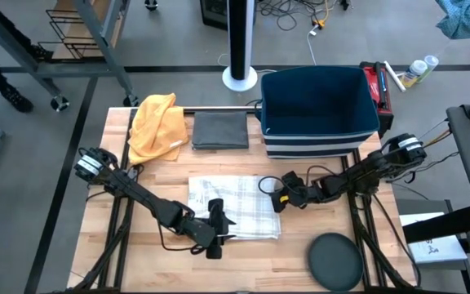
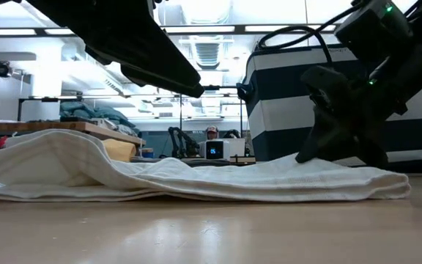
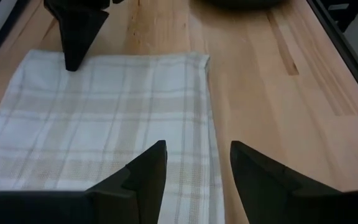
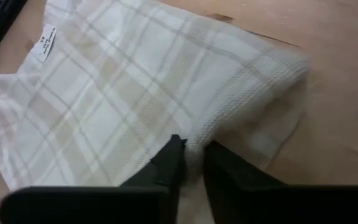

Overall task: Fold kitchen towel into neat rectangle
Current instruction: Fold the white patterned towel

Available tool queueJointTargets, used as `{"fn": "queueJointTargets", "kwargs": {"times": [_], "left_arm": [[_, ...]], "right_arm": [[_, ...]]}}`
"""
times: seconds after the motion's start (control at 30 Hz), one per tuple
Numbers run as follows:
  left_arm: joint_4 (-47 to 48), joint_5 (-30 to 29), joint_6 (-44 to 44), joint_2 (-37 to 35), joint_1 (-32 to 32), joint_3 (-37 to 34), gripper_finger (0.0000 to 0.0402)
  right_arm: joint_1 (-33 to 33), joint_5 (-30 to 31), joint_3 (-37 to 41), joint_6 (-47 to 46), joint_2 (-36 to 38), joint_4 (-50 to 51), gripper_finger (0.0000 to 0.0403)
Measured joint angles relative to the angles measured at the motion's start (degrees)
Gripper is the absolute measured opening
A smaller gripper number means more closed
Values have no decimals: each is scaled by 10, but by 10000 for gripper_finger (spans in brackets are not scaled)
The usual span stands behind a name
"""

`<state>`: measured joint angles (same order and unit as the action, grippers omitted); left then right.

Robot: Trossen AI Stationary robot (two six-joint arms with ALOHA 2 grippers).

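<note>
My right gripper (image 4: 191, 158) jaws pinch the towel (image 1: 233, 207) corner, left gripper (image 3: 194, 165) jaws spread at its edge; folding remains incomplete.

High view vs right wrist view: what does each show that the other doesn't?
Only the high view: the left gripper open at the near edge of the plaid towel, the yellow cloth, the folded grey cloth, the striped bin and the dark round disc on the table.

Only the right wrist view: the towel's sewn label, and the fingers nearly closed on a lifted, bunched edge of fabric.

Both: the plaid towel lying on the wooden table, with the right gripper at its right edge.
</note>
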<state>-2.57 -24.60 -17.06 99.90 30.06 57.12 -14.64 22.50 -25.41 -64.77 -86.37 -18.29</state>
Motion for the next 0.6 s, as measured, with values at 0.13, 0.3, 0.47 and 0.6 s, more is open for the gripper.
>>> {"fn": "queueJointTargets", "kwargs": {"times": [0.13,0.3,0.47,0.6], "left_arm": [[0,-5,15,0,5,0,168],[-1,-21,39,0,5,0,168],[-4,-27,63,0,2,0,168],[-4,-52,80,0,-1,0,168]], "right_arm": [[14,0,-2,18,16,3,9],[31,0,-16,58,50,0,4],[42,-2,-17,46,55,68,3],[42,15,-14,38,41,94,3]]}}
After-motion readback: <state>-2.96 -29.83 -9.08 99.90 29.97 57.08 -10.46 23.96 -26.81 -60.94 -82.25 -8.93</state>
